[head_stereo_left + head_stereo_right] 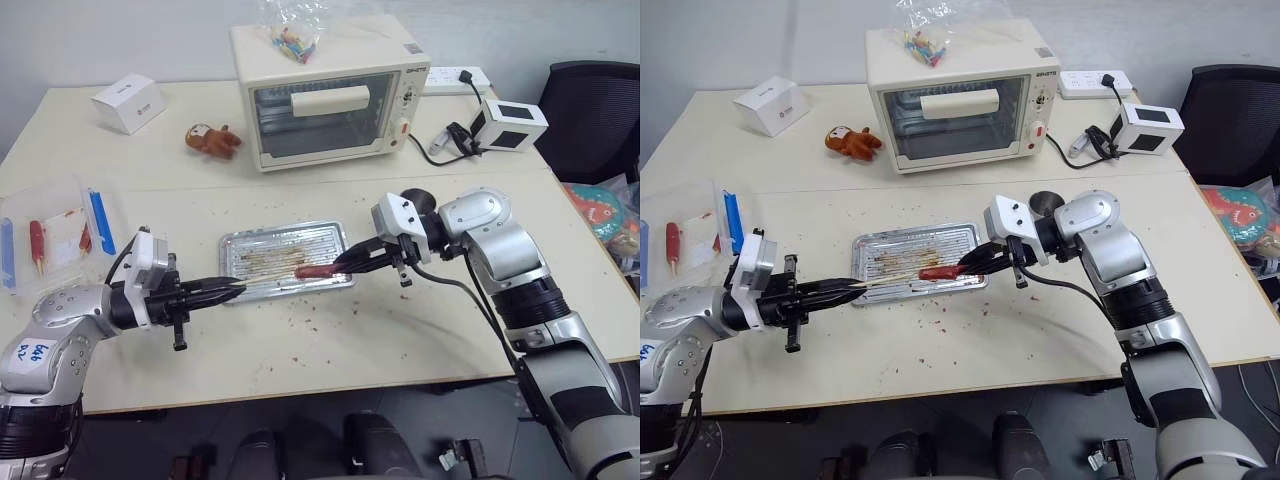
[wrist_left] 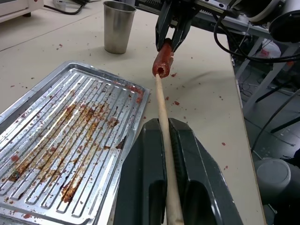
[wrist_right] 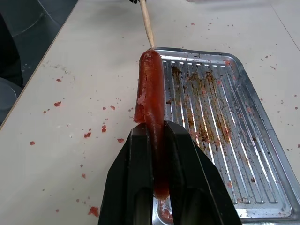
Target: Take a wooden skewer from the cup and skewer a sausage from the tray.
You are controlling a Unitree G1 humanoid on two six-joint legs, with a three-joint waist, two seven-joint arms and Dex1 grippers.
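My left gripper (image 1: 235, 288) is shut on the wooden skewer (image 2: 161, 112), which points level toward the right arm. My right gripper (image 1: 345, 265) is shut on the reddish-brown sausage (image 3: 150, 89) and holds it lengthwise just above the tray's near right part. The skewer's tip meets the sausage's free end (image 2: 163, 63); how deep it sits I cannot tell. Between the two arms lies the silvery tray (image 1: 270, 250), ridged and stained with brown grease. The grey metal cup (image 2: 118, 27) stands upright on the table behind my right gripper.
A cream toaster oven (image 1: 325, 100) with a plastic bag on top stands at the back. At the left edge is a clear box with blue clips (image 1: 55, 235). A toy monkey (image 1: 212, 140), a white carton (image 1: 128, 102), a power strip (image 1: 458, 76) and a white device (image 1: 510, 125) sit farther back.
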